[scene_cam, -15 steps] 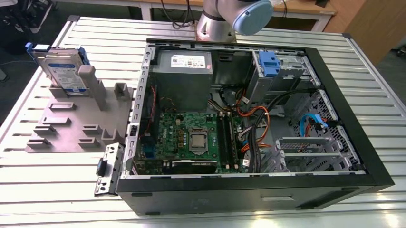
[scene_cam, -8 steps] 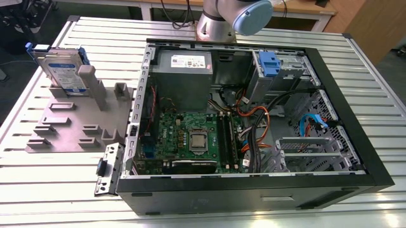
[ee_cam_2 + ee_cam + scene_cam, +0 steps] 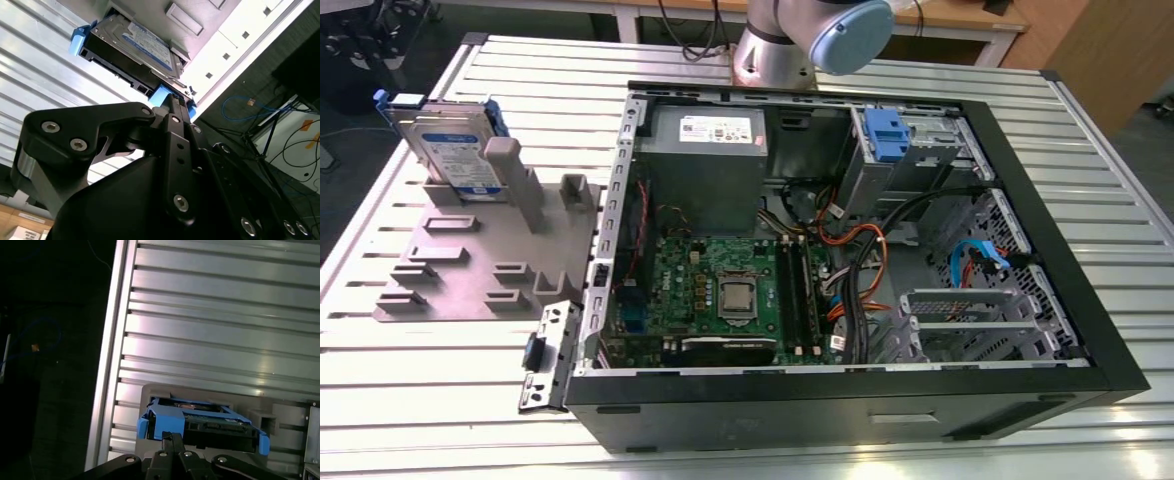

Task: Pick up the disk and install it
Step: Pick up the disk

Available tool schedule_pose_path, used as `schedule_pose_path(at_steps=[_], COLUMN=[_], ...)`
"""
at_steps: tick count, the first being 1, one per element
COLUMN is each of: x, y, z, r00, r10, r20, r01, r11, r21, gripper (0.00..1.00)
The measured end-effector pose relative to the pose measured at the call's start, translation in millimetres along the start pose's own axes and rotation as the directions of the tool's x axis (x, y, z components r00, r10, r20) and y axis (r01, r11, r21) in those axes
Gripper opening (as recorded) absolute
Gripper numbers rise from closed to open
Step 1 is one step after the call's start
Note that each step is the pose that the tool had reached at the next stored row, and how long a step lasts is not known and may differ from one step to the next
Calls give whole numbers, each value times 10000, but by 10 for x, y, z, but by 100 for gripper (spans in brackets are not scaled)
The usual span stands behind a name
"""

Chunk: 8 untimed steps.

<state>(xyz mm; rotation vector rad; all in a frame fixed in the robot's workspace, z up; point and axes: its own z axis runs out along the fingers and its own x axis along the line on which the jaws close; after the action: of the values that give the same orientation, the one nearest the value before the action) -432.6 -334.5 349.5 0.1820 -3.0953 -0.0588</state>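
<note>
The disk [image 3: 454,140] stands on edge in a slot of the grey holder [image 3: 467,270] on the slatted counter [image 3: 427,380], at the exterior view's left, apart from the open computer case [image 3: 1067,300]. Holder posts rise just beside the disk. In both wrist views the pincer [image 3: 172,100] [image 3: 172,437] has its fingers pressed together, empty, pointing at the disk's blue carrier frame [image 3: 165,420]. Cables cross the case interior.
</note>
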Motion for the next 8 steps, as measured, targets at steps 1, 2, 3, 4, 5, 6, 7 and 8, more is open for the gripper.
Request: schedule_pose_path(at_steps=[1,2,3,4,5,6,7,8], x=[0,0,0,0,0,0,0,0], y=[0,0,0,0,0,0,0,0], z=[0,0,0,0,0,0,0,0], r00=[10000,9999,9999,9998,9997,9996,9995,9993], r10=[-56,-107,-154,-198,-242,-287,-329,-369], r20=[-3,-4,-6,-8,-10,-12,-13,-15], r01=[56,107,154,198,242,287,329,369], r11=[10000,9999,9999,9998,9997,9996,9995,9993], r21=[2,4,6,7,9,10,12,14], gripper=[11,11,11,11,11,11,11,11])
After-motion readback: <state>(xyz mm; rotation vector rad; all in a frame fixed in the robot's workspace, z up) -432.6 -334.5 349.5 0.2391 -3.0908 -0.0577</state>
